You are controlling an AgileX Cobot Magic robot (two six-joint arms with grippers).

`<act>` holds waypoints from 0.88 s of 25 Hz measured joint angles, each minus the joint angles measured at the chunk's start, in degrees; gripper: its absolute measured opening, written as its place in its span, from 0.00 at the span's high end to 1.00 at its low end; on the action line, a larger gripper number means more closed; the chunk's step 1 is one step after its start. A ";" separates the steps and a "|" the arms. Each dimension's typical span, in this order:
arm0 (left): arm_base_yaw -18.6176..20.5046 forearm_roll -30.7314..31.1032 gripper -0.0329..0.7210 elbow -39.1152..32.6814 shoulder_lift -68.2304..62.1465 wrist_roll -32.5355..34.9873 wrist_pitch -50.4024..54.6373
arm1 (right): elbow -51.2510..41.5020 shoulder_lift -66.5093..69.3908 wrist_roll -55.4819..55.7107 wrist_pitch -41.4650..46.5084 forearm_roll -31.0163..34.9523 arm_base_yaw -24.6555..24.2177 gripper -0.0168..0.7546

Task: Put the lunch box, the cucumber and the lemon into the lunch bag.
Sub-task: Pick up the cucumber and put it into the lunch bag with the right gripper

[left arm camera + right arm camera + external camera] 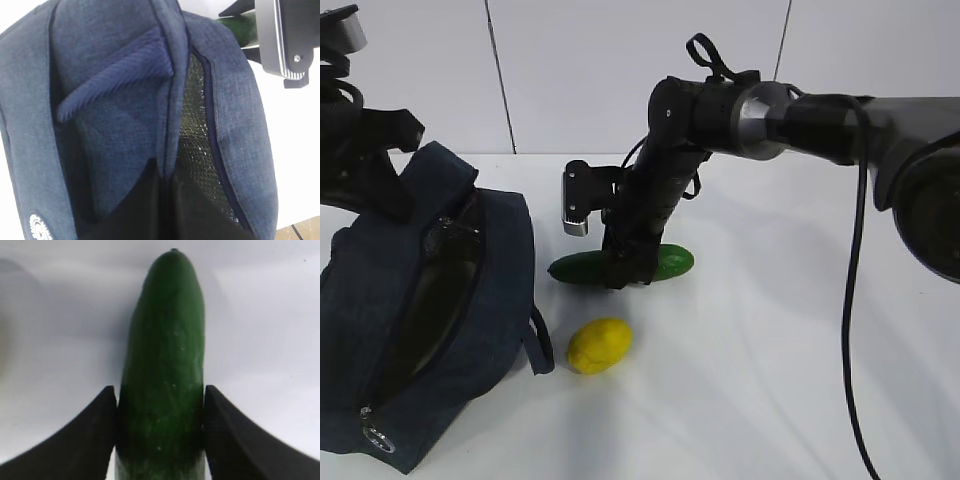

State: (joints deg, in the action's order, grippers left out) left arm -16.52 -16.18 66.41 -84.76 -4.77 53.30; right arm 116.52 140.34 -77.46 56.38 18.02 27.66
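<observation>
Dark green and glossy, the cucumber [165, 370] looks stiff, light and a bit slippery, so mid-body is the sane spot, and the right pincer [161, 435] has both fingers pressed on its flanks there. It lies on the table [770, 340] just beside the lunch bag [420, 320]. One cucumber, one lemon [599, 345], one bag; no lunch box visible. I can't see the left pincer, presumably shut.

the lunch bag [470, 290], at the left of the frame, is made of matt, woven navy cloth, with a shiny quilted foil lining seen inside. the cucumber [162, 365] is smooth and faintly glossy; the lemon [599, 345] is finely pitted and dull.
</observation>
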 joint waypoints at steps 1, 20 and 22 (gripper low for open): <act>0.00 0.00 0.97 0.00 0.00 0.00 0.00 | 0.00 0.00 0.00 0.00 0.00 0.00 0.45; 0.00 0.00 0.97 0.00 0.00 0.00 0.00 | 0.73 -5.55 16.42 13.09 -16.53 -0.10 0.50; 0.00 0.00 0.97 0.00 0.00 0.00 0.00 | 0.85 -7.45 21.36 13.39 -17.09 -0.10 0.50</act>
State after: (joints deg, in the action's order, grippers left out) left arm -16.52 -16.18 66.41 -84.76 -4.77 53.30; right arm 117.37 132.89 -56.10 69.77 0.93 27.56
